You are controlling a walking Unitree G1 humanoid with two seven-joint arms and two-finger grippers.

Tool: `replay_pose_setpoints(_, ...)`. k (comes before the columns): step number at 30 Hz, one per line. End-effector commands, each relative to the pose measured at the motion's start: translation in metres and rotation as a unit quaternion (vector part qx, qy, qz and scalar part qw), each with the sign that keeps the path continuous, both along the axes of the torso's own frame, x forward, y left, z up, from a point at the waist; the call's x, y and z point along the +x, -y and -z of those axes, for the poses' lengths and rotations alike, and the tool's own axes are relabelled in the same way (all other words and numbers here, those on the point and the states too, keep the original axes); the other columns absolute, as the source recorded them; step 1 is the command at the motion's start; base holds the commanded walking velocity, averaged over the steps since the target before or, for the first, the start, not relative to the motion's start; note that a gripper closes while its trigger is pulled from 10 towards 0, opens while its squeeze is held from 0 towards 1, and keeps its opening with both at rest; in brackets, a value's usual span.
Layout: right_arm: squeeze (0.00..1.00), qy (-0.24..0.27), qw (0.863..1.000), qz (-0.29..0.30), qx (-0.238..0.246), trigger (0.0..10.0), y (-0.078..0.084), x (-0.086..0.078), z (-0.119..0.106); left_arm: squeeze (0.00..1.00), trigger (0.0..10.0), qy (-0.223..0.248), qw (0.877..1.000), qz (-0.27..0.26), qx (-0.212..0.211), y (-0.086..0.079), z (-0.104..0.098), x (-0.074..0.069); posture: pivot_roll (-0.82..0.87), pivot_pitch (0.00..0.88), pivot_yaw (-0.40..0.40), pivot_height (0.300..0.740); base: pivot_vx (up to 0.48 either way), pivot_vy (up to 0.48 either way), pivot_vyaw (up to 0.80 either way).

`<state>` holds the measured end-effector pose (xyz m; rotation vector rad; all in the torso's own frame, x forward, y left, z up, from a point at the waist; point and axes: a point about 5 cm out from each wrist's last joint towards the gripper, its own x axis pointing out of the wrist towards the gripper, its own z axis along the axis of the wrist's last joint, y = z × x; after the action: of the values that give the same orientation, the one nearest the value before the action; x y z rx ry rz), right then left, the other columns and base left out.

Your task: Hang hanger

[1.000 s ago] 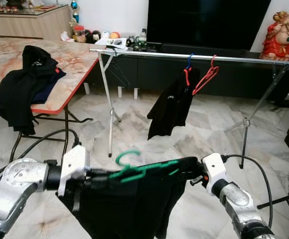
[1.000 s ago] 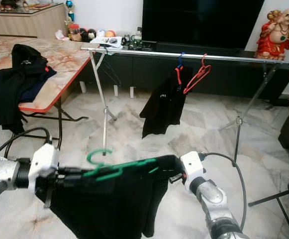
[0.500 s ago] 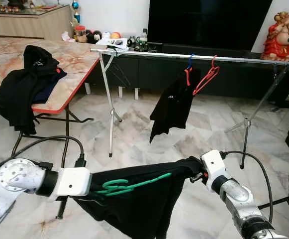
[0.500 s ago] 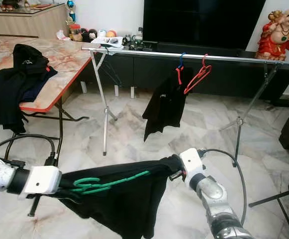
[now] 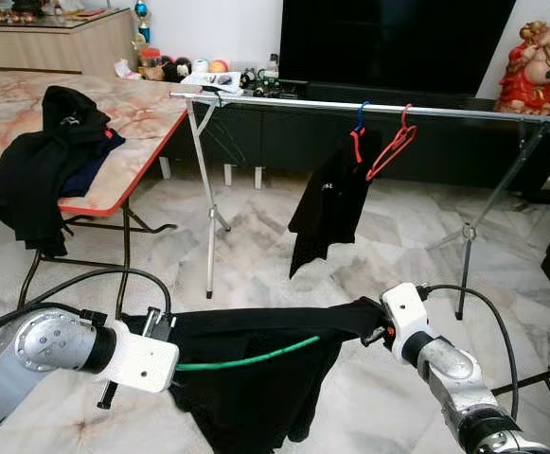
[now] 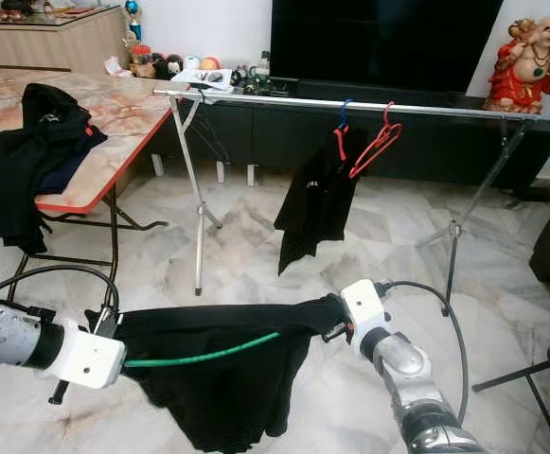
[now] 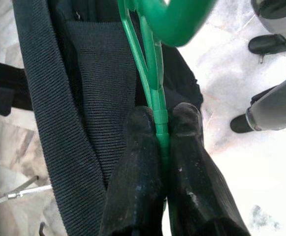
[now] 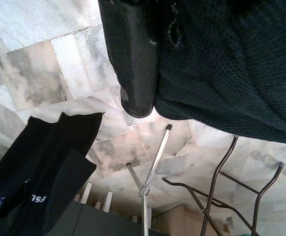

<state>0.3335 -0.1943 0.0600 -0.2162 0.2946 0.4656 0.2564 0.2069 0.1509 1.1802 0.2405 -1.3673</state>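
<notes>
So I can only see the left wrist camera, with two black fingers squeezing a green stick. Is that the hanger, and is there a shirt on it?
Observer: Yes. The left gripper is shut on the green hanger, and a black garment hangs from it, low over the marble floor.
Operator: What is the other arm doing?
Observer: The right gripper holds the garment's other end, so the cloth is stretched between the two arms.
Operator: Where does it go?
Observer: On the silver rail ahead, in front of the TV cabinet.
Operator: Is anything on it already?
Observer: A black top on a blue hanger, and beside it a bare red hanger.
</notes>
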Motion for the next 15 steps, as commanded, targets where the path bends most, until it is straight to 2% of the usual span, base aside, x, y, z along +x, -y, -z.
replay_pose_setpoints(1,0.0,-0.003,0.997,0.065,-0.046,0.0,0.048,-0.006,-0.005,0.0,10.0,-0.058,0.995,-0.063,0.041,-0.035,-0.006,-0.007,0.19,0.025,-0.035,0.74,0.0,0.0,0.0)
replay_pose_setpoints(3,0.0,-0.007,0.997,0.063,-0.054,0.0,0.048,-0.008,-0.003,0.0,10.0,-0.086,0.994,-0.059,0.011,-0.032,-0.011,-0.014,0.19,0.026,-0.036,0.74,0.0,0.0,0.0)
replay_pose_setpoints(5,0.0,-0.012,0.996,0.067,-0.056,0.0,0.048,-0.009,0.0,0.0,10.0,-0.096,0.993,-0.071,-0.007,-0.032,-0.014,-0.014,0.2,0.027,-0.038,0.74,0.0,0.0,0.0)
replay_pose_setpoints(8,0.0,-0.019,0.995,0.073,-0.065,0.0,0.046,-0.011,0.005,0.0,10.0,-0.066,0.993,-0.074,-0.064,-0.03,-0.021,-0.008,0.2,0.027,-0.038,0.74,0.0,0.0,0.0)
replay_pose_setpoints(11,0.0,-0.024,0.995,0.073,-0.068,0.0,0.045,-0.014,0.009,0.0,10.0,-0.052,0.993,-0.07,-0.074,-0.033,-0.024,-0.007,0.2,0.029,-0.045,0.74,0.0,0.0,0.0)
replay_pose_setpoints(13,0.0,-0.028,0.994,0.074,-0.073,0.0,0.045,-0.016,0.012,0.0,10.0,-0.059,0.996,-0.065,-0.036,-0.044,-0.027,-0.011,0.2,0.029,-0.043,0.74,0.0,0.0,0.0)
replay_pose_setpoints(15,0.0,-0.026,0.994,0.077,-0.079,0.0,0.048,-0.017,0.012,0.0,10.0,-0.056,0.994,-0.087,-0.042,-0.049,-0.034,-0.009,0.2,0.03,-0.043,0.74,0.0,0.0,0.0)
